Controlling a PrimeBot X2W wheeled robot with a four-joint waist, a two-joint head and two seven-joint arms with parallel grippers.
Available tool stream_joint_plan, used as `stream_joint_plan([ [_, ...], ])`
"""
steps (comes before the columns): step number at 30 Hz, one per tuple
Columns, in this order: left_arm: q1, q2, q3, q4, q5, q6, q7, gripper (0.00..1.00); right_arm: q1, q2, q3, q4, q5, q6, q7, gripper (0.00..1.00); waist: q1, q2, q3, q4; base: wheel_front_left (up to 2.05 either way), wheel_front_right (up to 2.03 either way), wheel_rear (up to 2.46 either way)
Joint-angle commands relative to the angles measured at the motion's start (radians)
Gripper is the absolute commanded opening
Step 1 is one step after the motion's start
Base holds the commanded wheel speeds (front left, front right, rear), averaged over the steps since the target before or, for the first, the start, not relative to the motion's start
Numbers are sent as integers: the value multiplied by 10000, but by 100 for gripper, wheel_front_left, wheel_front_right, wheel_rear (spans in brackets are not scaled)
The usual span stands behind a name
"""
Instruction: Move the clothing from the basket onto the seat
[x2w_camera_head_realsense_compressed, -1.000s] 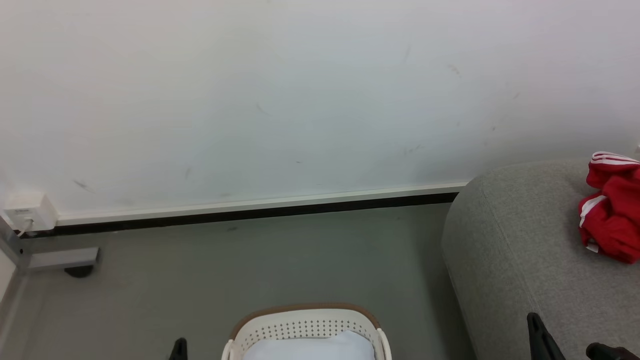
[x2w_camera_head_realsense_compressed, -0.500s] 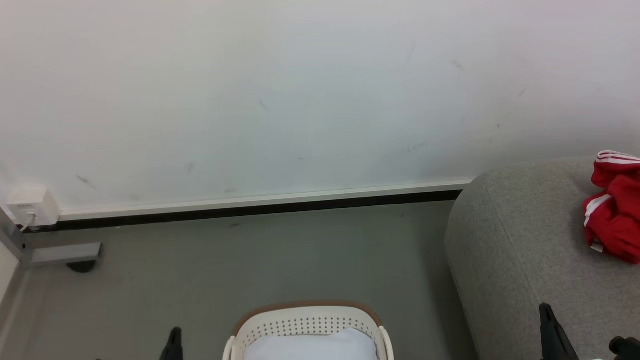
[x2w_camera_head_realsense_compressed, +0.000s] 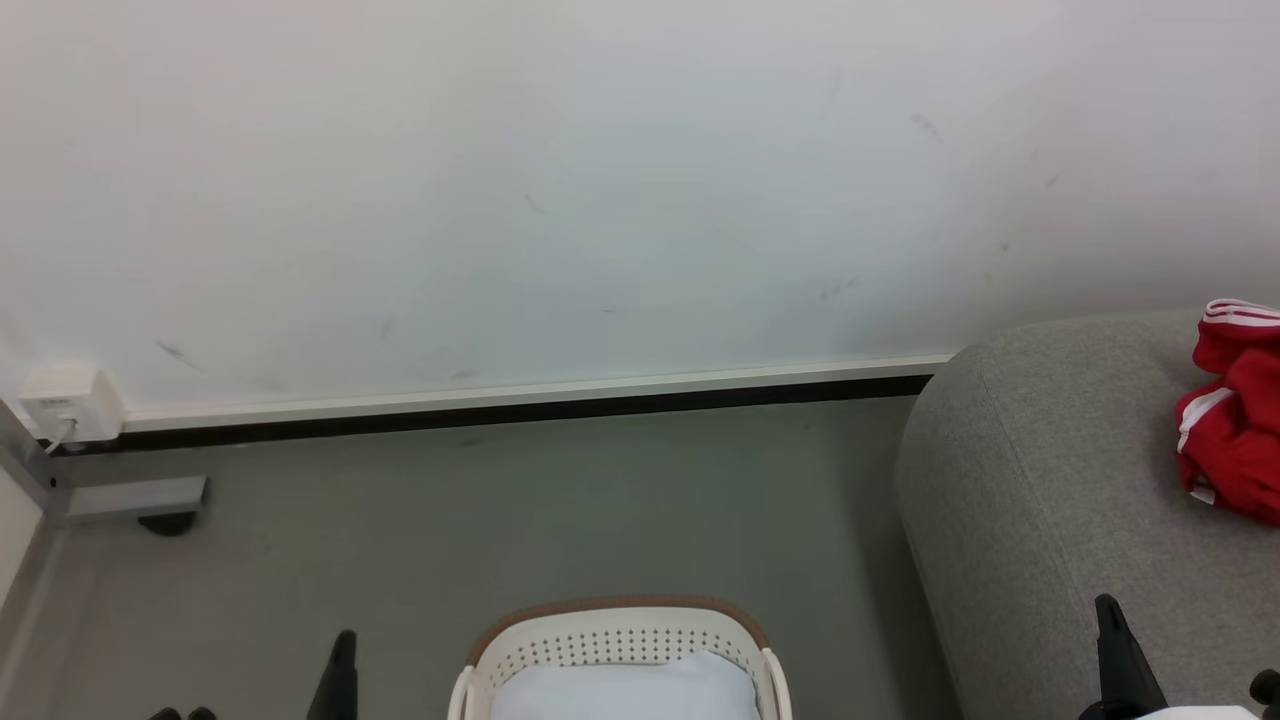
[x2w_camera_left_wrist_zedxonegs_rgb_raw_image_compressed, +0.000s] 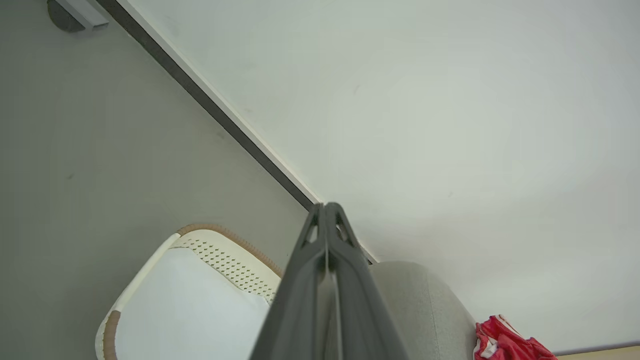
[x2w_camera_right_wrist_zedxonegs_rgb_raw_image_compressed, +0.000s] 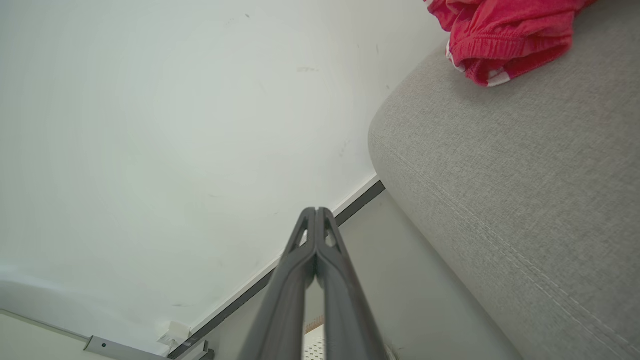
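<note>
Presently left end effector (x2w_camera_left_wrist_zedxonegs_rgb_raw_image_compressed: 326, 206) and right end effector (x2w_camera_right_wrist_zedxonegs_rgb_raw_image_compressed: 316, 210) are pressed together, empty.

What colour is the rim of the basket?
Brown. The basket rim shows best in the head view.

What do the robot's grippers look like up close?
The left gripper and the right gripper look alike: two long, matte dark-grey fingers each, wide at the base and tapering to a slim point, with small triangular cut-outs near the tips.
</note>
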Motion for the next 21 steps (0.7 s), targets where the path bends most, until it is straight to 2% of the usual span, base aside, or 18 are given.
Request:
stream_joint_plan([
  [1, -239, 49, 63, -151, -241, -53, 68, 0, -285, -73, -52, -165, 259, -7, 66, 0, -1, 0, 6, 6, 0, 0, 0],
  [21, -506, 58, 355, -308, -2383, -274, 653, 0, -431, -86, -302, -426, 2599, -10, 656, 0, -1, 0, 139, 123, 0, 0, 0],
])
